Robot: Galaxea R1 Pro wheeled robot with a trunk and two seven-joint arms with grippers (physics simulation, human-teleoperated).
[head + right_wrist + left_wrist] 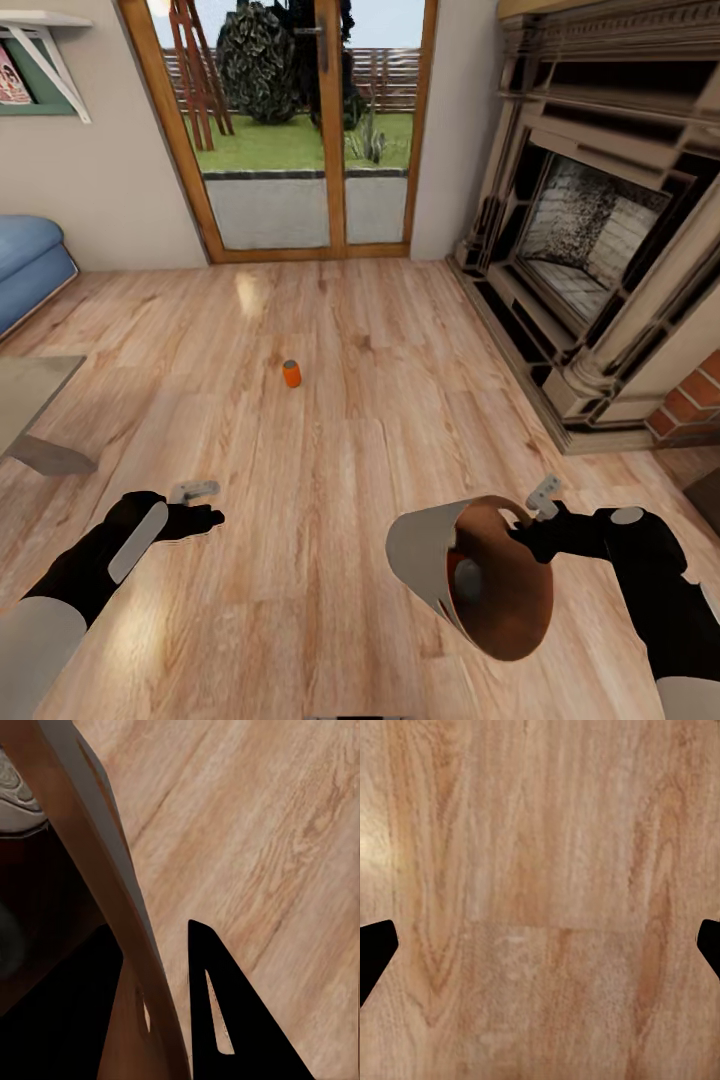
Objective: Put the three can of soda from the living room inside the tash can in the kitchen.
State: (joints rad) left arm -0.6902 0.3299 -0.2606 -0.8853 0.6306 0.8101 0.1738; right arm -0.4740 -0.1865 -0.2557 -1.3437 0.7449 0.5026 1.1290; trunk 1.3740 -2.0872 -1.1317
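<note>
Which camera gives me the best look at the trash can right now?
Head view: the tash can shows whole, tilted, held at its rim by the right gripper. The right wrist view gives just a close slice of its rim.

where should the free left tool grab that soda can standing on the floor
Grip the can of soda around its orange mid-body, coming in level from the robot's side. It stands upright and alone on the floor, so the open left tool can likely straddle its round sides.
</note>
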